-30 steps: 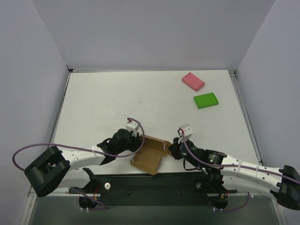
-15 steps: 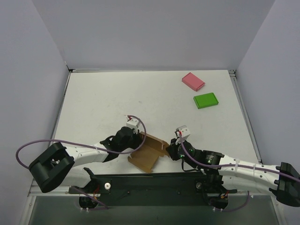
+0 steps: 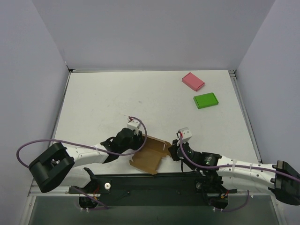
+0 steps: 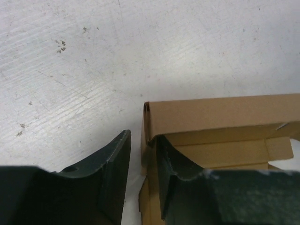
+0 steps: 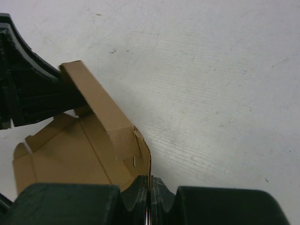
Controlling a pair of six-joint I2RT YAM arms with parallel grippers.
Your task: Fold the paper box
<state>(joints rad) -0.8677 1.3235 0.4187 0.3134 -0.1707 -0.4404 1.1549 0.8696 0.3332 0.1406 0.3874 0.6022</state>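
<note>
White bench, scuffed, with faint dark specks. Toward the far right: pink flat box, lying flat and askew. Green flat box just nearer, close by, not touching. Pale grey walls on three sides.

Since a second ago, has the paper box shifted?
No. The paper box sits at the same spot against the table's near edge.

1. soft, even light is falling from overhead on the table, which is reading bright white without glare.
2. shadows are lying faint and short along the table's near edge.
3. the left gripper and right gripper are looking dark and slightly blurred up close.
4. the paper box is lightly shading its own inside; the table's scuffs are showing sharp.
</note>
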